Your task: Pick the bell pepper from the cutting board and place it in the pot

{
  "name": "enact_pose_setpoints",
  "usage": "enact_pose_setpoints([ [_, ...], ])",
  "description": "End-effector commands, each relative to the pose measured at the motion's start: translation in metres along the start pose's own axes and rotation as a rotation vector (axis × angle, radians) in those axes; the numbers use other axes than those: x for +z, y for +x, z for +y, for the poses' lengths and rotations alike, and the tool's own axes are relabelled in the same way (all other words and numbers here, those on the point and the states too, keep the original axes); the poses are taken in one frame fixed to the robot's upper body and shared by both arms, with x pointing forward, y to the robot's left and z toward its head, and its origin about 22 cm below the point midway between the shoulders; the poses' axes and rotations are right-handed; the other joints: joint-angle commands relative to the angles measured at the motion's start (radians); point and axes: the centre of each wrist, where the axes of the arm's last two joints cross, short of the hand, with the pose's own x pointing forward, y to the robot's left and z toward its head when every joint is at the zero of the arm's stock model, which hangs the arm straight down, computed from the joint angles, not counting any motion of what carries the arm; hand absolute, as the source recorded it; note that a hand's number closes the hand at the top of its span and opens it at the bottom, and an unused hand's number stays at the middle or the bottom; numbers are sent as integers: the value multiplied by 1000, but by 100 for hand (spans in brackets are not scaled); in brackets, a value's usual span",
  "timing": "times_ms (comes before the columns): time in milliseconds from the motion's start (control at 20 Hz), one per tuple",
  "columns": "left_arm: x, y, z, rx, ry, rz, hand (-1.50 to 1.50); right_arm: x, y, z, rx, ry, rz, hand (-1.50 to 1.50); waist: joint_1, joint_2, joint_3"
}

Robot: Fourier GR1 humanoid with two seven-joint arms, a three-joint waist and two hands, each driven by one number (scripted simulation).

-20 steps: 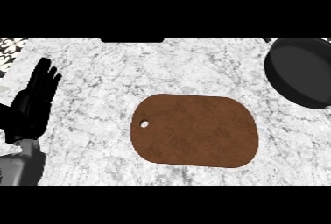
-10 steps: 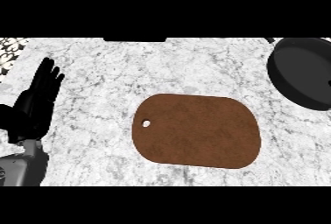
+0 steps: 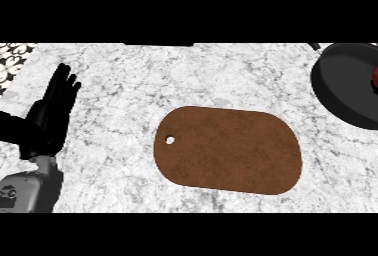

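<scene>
Brown board (image 3: 229, 150), centre frame, bare; hole at its left end. Black pot (image 3: 347, 85), upper right, cut by the frame edge; a red sliver (image 3: 375, 76) at that edge, inside the pot, is probably the pepper. Left robot hand (image 3: 52, 112), left edge: fingers straight, upright, holding nothing, resting. Right robot hand: only a black fingertip shows, at the right edge. White marble bench (image 3: 184, 75). Judgement: placement looks still under way; confirm the pepper sits inside before withdrawing.
</scene>
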Motion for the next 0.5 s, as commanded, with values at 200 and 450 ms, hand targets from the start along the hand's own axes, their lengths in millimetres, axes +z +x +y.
enact_pose_setpoints([
  [200,-12,2,-17,-10,-11,-22,0,-9,-28,41,-62,98,75,150,9,8,2],
  [450,-6,-7,-7,4,-9,-11,0,-11,-31,52,-161,242,159,-150,23,11,2],
])
